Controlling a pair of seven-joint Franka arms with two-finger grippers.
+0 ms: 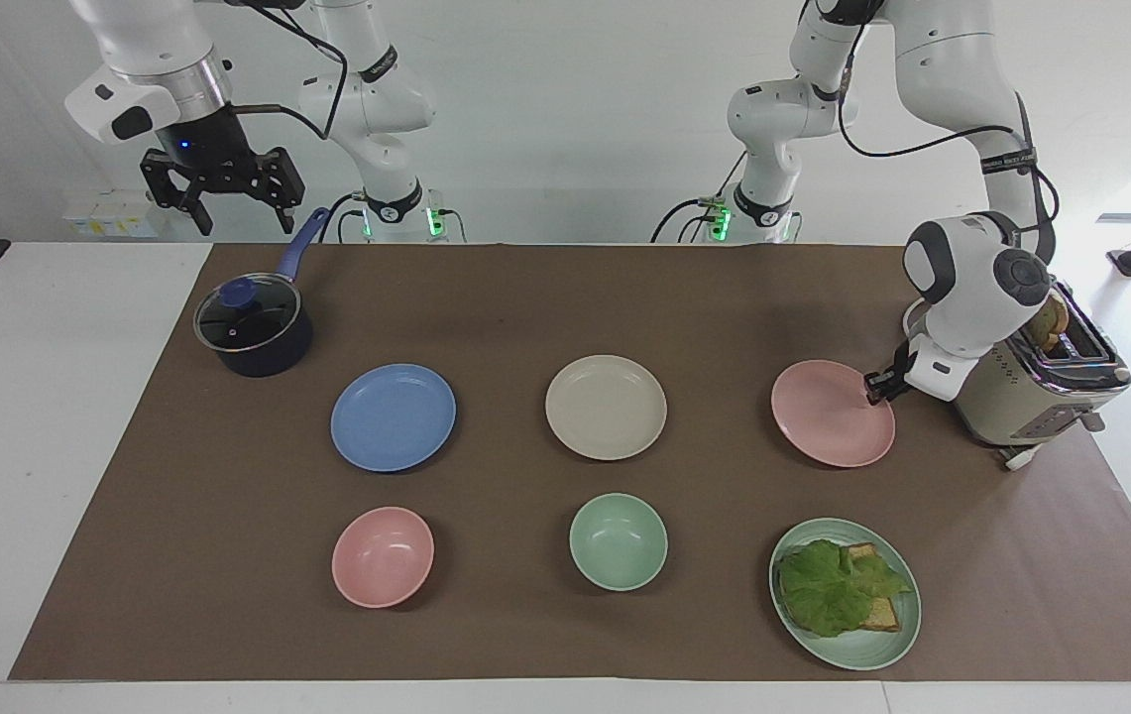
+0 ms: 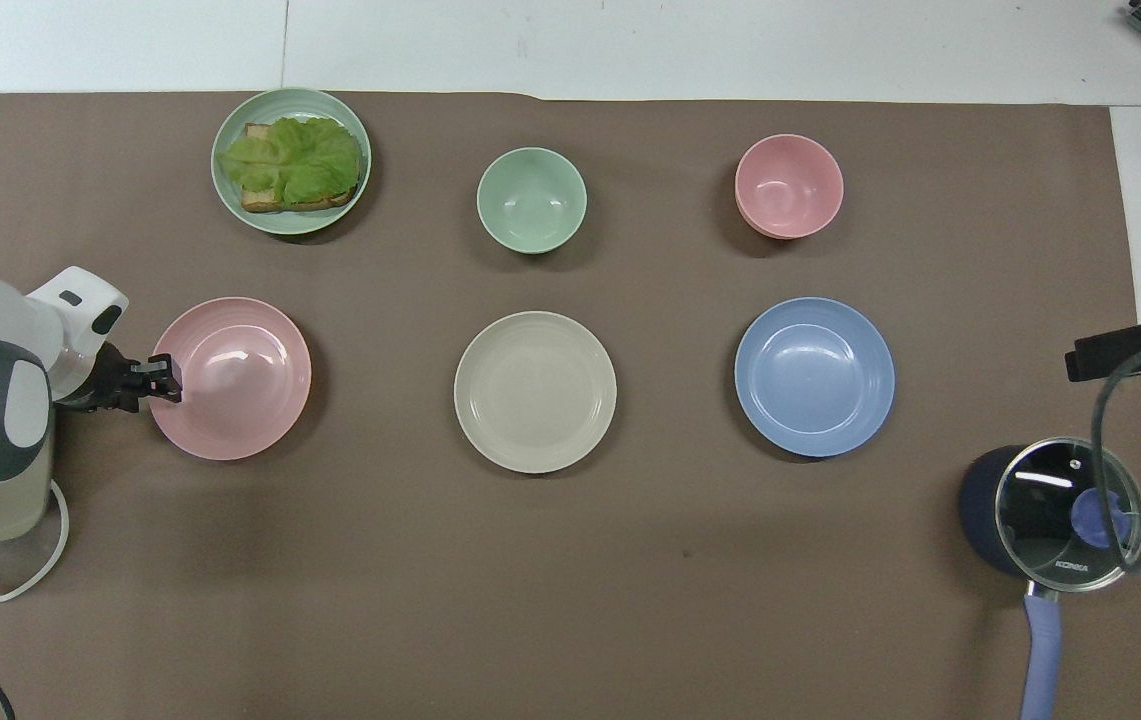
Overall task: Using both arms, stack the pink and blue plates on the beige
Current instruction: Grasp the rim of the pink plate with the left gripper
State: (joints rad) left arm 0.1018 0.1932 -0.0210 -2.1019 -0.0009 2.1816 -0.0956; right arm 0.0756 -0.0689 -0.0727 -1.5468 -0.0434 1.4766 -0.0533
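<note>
Plates were all still apart on the mat, nothing stacked yet: the pink plate (image 1: 831, 413) lay at the left arm's end, the beige plate (image 1: 606, 407) mid-table, the blue plate (image 1: 393, 416) toward the right arm's end. I judged this the first step, both stackings left to do. The left gripper (image 1: 880, 387), down beside the toaster (image 1: 1036, 392), had its fingers pinched on the pink plate's rim. The right gripper (image 1: 226, 188) hung wide open, waiting above the pot (image 1: 254, 328).
</note>
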